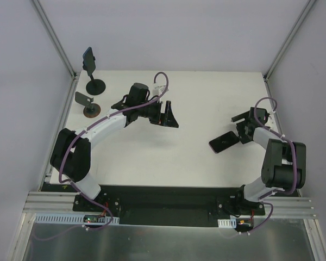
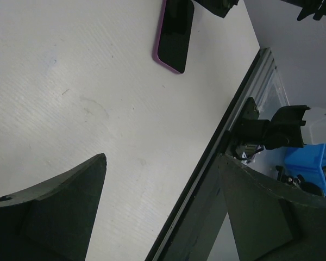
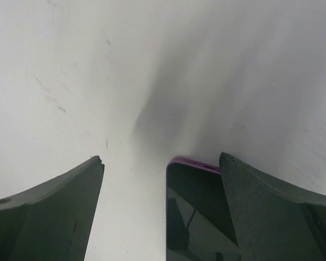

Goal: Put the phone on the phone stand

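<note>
The head of the phone stand (image 1: 96,85) is sitting upright, at the top of its short stem. It is leaning slightly, with its dark face catching a bluish edge. The phone stand is resting on its round disc base at the far left corner of the desk (image 1: 168,157), close to the wall post. Just nearer than the phone stand, almost touching its base, a brown-based stand (image 1: 87,104) with a grey plate is standing. The left fingers (image 1: 169,115) are hanging over the desk to the right of the phone stand and a little nearer than it. They are spread wide and holding nothing, and the left wrist view is showing only bare desk between them (image 2: 60,217). Well apart from the phone stand, across the desk on the right side, the right fingers (image 1: 240,129) are reaching down around one end of the pink-rimmed phone (image 1: 224,142), which is lying flat on the desk. In the right wrist view this pink-rimmed phone (image 3: 198,217) is lying against one finger (image 3: 277,212), while the other finger (image 3: 49,212) is standing well clear of it. The right fingers are therefore gaping wide and not pinching it.
</note>
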{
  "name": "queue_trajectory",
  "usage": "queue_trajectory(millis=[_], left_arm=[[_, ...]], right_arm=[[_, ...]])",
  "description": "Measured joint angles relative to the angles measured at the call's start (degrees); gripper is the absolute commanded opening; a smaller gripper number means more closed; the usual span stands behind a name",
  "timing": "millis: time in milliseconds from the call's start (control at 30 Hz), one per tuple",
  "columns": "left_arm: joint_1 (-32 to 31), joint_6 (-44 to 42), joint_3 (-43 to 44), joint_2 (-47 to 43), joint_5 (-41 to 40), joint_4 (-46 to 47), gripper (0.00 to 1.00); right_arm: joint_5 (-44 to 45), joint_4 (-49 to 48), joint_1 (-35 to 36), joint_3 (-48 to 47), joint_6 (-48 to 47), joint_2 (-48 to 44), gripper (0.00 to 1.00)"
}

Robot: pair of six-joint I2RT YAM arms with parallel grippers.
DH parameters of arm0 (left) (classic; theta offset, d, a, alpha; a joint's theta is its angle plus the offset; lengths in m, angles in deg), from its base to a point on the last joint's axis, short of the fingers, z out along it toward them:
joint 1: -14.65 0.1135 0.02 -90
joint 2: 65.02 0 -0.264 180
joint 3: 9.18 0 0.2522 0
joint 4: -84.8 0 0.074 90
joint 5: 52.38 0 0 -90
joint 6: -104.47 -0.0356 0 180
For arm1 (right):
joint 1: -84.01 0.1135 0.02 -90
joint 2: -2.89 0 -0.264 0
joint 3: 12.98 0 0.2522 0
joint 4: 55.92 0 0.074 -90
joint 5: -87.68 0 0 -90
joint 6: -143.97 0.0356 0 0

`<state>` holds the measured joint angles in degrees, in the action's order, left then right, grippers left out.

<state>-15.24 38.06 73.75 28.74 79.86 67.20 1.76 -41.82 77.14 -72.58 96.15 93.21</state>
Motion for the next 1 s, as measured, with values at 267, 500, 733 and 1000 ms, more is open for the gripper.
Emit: queue_trajectory(millis=[267,500,733,1000], left_arm=[[0.0,2.4,0.0,2.6,2.7,0.5,0.82],[0.0,3.8,0.0,3.5,3.9,1.6,0.82],[0.0,4.1,0.0,3.5,4.0,1.9,0.82],[0.0,5.0,0.0,3.5,4.0,1.9,0.81]], right_arm=[[-7.1,-6.5,5.7,13.1,2.2,-11.0,0.90],[-11.3,-10.2,18.0,21.3,3.7,-18.7,0.90],[-16.9,-9.6,21.6,25.4,1.2,-24.4,0.92],[-26.0,-3.4,25.6,21.0,-11.0,-24.5,0.93]])
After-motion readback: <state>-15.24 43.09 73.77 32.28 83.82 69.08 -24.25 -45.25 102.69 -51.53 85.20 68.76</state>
